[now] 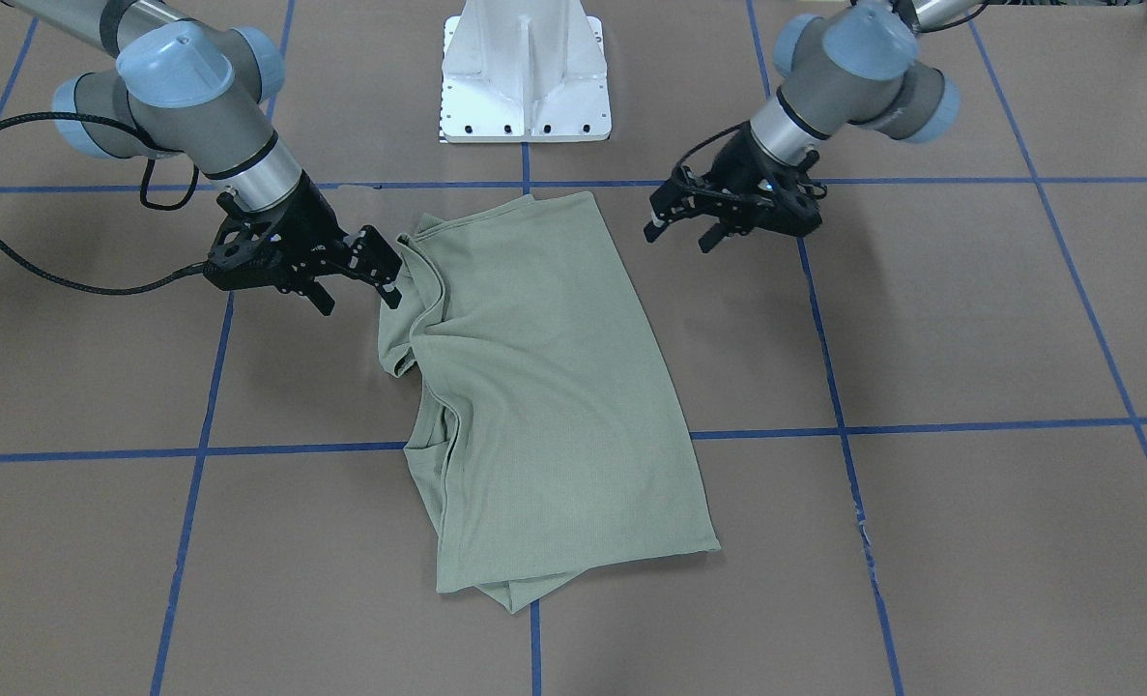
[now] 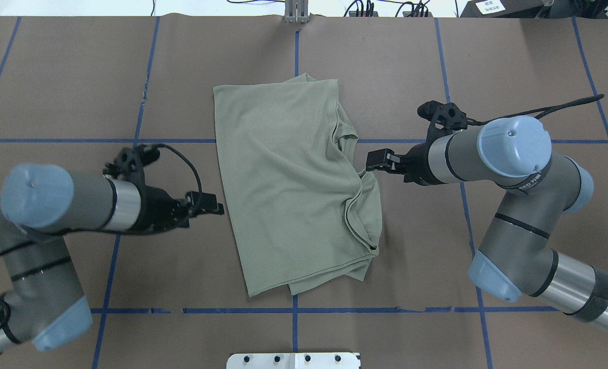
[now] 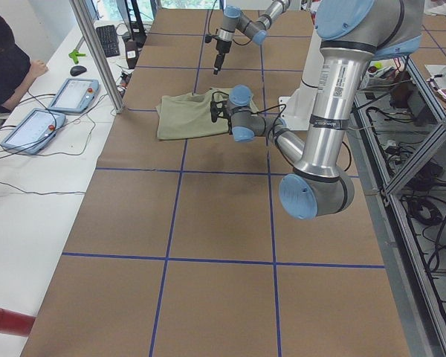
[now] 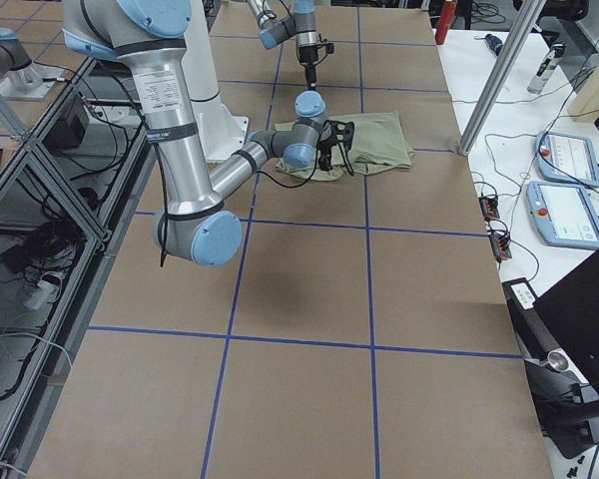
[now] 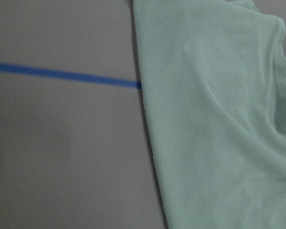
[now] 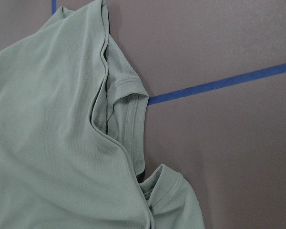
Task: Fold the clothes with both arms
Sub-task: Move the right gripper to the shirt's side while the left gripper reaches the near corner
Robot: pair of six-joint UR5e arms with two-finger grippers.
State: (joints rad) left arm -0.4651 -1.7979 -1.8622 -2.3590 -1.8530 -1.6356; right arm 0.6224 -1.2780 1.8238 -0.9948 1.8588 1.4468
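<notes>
**Two open claws flank a half-folded shirt**

The pale green shirt (image 2: pixel 288 179) lies on the brown-papered table (image 2: pixel 78 77) in a rough oblong, directly between the two claws. The left gripper (image 2: pixel 216 205) hovers low with its jaws parted and nothing in them; the shirt's smooth, folded edge sits just ahead of its tips, a little apart. The right gripper (image 2: pixel 373 161) is likewise spread and empty, its tips just beside the opposite edge. Whether one finger touches the cloth there cannot be told.

That side is the untidy one. In the right wrist view, several layers bunch in front of the claw, with a ribbed cuff (image 6: pixel 128 88) poking out from under the top panel.

The trouble likely lies there. If the right claw closes on the top layer alone, a lift would peel the fold open rather than carry it. A finger catching the loose cuff could drag the tucked sleeve out. Should the arms rise unevenly, the oblong would probably skew. The left claw, low over the paper, could miss the thin edge.
</notes>
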